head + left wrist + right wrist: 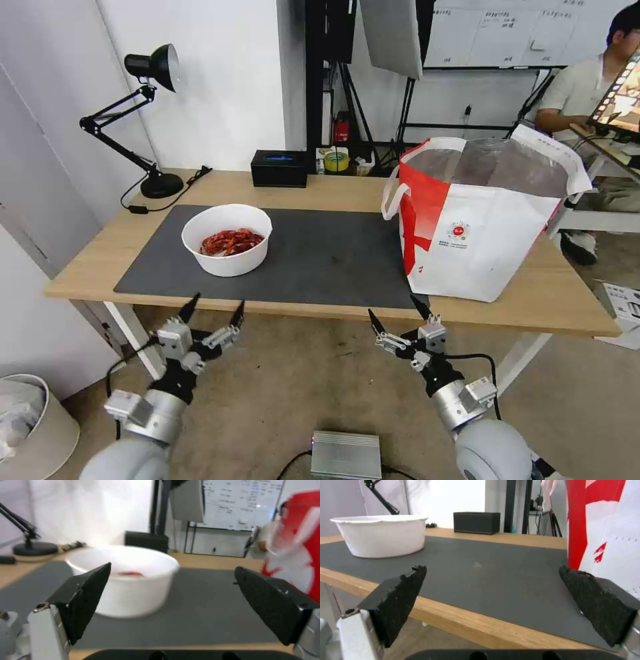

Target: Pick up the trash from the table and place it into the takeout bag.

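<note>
One white round bowl of red shells (227,240) is what we count as trash on the light wood worktop (333,192); it stands on the left half of the single large dark grey mat (320,257), upright, with the shells lying in a heap inside. We see the same bowl in the left wrist view (128,580) and in the right wrist view (381,538).

One large white-and-red takeout bag (483,220) stands upright at the right end of the worktop, well apart from the bowl, its near corner on the mat's right edge. Its mouth is open and shows silver foil lining; we note one small round red logo on its white face and white strap handles.

Two grippers are counted, both in front of the worktop's near edge and touching nothing. The left gripper (215,311) is in front of the bowl, its two black fingers (85,597) spread wide and empty. The right gripper (395,313) is in front of the bag's near corner, its two fingers (398,597) likewise spread wide and empty.

At the back edge we count one black rectangular box (279,168) and one black desk lamp (143,120), and behind the worktop one yellow tape roll.
</note>
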You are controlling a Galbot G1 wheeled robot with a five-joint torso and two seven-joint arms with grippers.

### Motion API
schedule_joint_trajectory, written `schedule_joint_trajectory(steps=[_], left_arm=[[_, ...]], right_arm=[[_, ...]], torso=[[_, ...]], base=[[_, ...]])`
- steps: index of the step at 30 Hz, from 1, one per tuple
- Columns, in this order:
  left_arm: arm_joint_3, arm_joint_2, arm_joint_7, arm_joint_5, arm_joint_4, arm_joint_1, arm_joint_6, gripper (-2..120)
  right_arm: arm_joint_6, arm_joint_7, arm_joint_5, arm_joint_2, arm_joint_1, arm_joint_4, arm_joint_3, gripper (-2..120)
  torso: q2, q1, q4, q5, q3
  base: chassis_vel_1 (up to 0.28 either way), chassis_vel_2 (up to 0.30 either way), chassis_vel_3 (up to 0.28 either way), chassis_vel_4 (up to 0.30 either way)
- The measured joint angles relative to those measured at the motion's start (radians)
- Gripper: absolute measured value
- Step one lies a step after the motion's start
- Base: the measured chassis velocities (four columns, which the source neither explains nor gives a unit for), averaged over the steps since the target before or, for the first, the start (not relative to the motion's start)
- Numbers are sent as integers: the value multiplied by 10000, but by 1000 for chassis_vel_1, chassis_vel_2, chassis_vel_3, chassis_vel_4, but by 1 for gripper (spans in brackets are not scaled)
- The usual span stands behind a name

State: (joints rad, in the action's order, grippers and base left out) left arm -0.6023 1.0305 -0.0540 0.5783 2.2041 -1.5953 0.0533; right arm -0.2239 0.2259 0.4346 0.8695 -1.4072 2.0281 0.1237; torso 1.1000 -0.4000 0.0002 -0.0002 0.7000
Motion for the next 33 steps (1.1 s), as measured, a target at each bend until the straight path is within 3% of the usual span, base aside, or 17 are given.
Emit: schedule_joint_trajectory(steps=[1,4,5,7,8,10,11,15,20,23,24,27,33], left_arm=[[0,0,0,0,0,0,0,100],[-303,-1244,-1355,1240,307,740,-1474,100],[-303,-1244,-1355,1240,307,740,-1474,100],[-318,-2099,-1933,2211,137,1466,-2045,100],[-318,-2099,-1933,2211,137,1466,-2045,100],[-91,-3019,-2227,3313,-550,2497,-2300,100],[-91,-3019,-2227,3313,-550,2497,-2300,100],[630,-4022,-2317,5218,-1627,4355,-2771,100],[1316,-4351,-2279,6394,-2370,5622,-3512,100],[1761,-4433,-2151,7192,-3216,6516,-4398,100],[1761,-4433,-2151,7192,-3216,6516,-4398,100],[2558,-4547,-1880,7696,-4164,7598,-5327,100],[3725,-4468,-1627,7885,-5319,9051,-6026,100]], right_arm=[[0,0,0,0,0,0,0,100],[5,-5,6,-2,3,1,0,100],[5,-5,6,-2,3,1,0,100],[7,-8,10,-5,6,2,0,100],[7,-8,10,-5,6,2,0,100],[10,-11,13,-4,7,4,1,100],[10,-11,13,-4,7,4,1,100],[13,-15,17,-5,9,7,2,100],[16,-17,20,-6,11,10,2,100],[18,-19,22,-6,13,11,3,100],[18,-19,22,-6,13,11,3,100],[21,-22,23,-6,14,11,3,100],[22,-25,24,-7,15,11,3,100]], torso=[[0,0,0,0,0],[0,0,-2,3,0],[0,0,-2,3,0],[0,0,-2,-1,0],[0,0,-2,-1,0],[0,-1,-3,-1,0],[0,-1,-3,-1,0],[-2,-1,-3,1,2],[-1,-1,-6,-1,2],[-2,0,0,-1,0],[-2,0,0,-1,0],[-2,-1,-3,1,1],[-1,-1,-2,2,0]], base=[[0,0,0,0],[0,0,0,0],[0,0,0,0],[0,0,0,0],[0,0,0,0],[0,0,0,0],[0,0,0,0],[0,0,0,0],[0,0,0,0],[0,0,0,0],[0,0,0,0],[0,0,0,0],[0,0,0,0]])
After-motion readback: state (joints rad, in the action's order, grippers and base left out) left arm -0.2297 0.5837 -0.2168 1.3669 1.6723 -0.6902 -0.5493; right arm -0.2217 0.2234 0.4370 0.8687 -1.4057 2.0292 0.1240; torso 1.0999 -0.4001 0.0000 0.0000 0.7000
